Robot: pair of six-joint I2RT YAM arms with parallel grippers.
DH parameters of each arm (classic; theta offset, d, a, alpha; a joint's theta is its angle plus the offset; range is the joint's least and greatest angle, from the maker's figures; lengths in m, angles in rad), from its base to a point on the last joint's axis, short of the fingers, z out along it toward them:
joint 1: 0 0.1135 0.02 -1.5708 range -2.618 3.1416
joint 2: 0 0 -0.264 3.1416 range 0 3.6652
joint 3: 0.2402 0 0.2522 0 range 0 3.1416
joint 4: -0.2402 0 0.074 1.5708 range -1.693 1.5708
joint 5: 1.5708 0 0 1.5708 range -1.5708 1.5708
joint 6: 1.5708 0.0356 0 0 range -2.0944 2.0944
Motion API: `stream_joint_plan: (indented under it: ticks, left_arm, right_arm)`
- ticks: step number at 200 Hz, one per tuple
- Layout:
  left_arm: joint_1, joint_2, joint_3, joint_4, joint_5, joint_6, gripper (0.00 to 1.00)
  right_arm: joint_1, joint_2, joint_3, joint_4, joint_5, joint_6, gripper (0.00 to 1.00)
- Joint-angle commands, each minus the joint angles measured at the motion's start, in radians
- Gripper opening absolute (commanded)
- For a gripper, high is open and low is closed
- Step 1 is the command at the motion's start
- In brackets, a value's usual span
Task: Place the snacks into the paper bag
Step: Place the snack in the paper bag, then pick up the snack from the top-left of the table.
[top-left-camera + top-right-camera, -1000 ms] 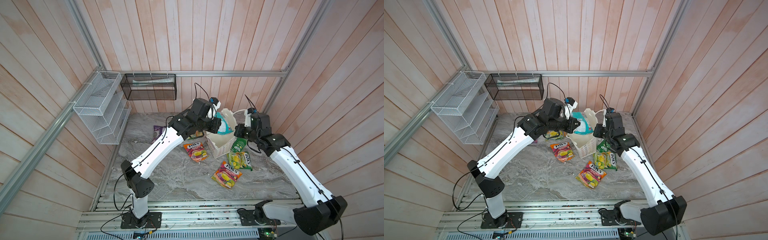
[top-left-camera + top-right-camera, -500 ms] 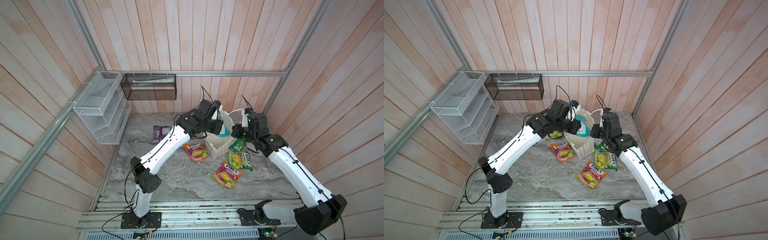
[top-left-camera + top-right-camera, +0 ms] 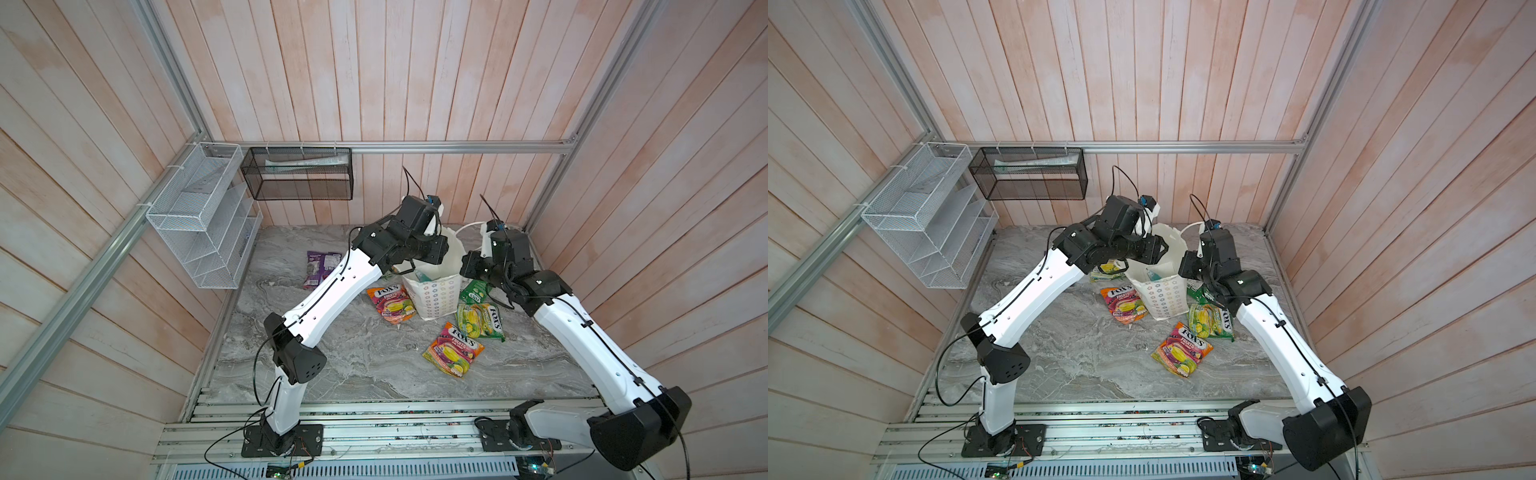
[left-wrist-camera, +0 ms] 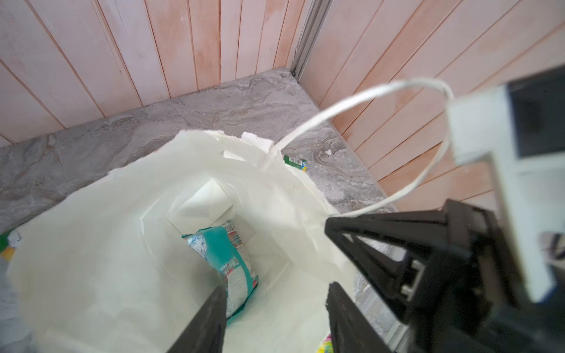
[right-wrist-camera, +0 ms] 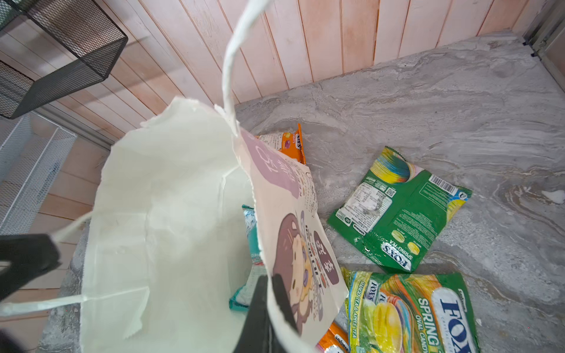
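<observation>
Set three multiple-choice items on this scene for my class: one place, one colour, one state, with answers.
1. Relative to the paper bag, the teal pouch lies: A beside it; B inside it; C beneath it.
2. The pouch nearest the wire rack is: A purple; B red; C white.
3. The right gripper is: A wide open; B shut on nothing; C shut on the bag's wall.
Answers: B, seen between its walls; A, the purple pouch lies there; C, its fingers pinch the printed wall.
</observation>
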Motion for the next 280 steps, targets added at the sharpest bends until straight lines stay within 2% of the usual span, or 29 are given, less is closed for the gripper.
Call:
stream_joint_plan:
  ticks: [1, 35, 81, 94, 121, 171, 195, 224, 247, 280]
  left_arm:
    - [0.016, -0.023, 0.029, 0.032, 0.017, 0.022, 0.71]
    - [0.08, -0.124, -0.02, 0.122, 0.171, 0.008, 0.84]
    - [0.174, -0.353, -0.256, 0.351, 0.294, -0.017, 0.97]
    - [0.2, -0.424, -0.339, 0.413, 0.29, -0.025, 1.0]
    - [0.268, -0.557, -0.542, 0.492, 0.206, -0.019, 1.0]
    - [0.53, -0.689, -0.901, 0.518, 0.191, -0.157, 1.0]
    - [0.624, -0.653, -1.038, 0.536, 0.166, -0.221, 1.0]
    - [0.715, -0.533, -1.153, 0.632, 0.114, -0.275, 1.0]
    - [0.727, -0.389, -1.12, 0.663, 0.027, -0.254, 1.0]
    - [0.728, -0.123, -0.907, 0.544, -0.075, -0.187, 1.0]
  right_arm:
    - [0.006, -0.027, -0.02, 0.037, 0.034, 0.038, 0.0]
    - [0.006, -0.026, -0.033, 0.036, 0.028, 0.051, 0.0]
    - [-0.017, -0.026, -0.045, 0.041, 0.011, 0.042, 0.0]
    - [-0.026, -0.023, -0.038, 0.036, 0.009, 0.033, 0.0]
    - [-0.041, -0.022, -0.035, 0.026, 0.008, 0.016, 0.0]
    - [-0.05, -0.016, -0.046, 0.031, -0.013, -0.008, 0.0]
    - [-0.052, -0.009, -0.048, 0.045, -0.033, -0.008, 0.0]
    - [-0.052, -0.01, -0.06, 0.058, -0.053, -0.008, 0.0]
    - [-0.052, -0.014, -0.058, 0.061, -0.065, -0.007, 0.0]
    - [-0.054, -0.028, -0.063, 0.07, -0.076, -0.006, 0.0]
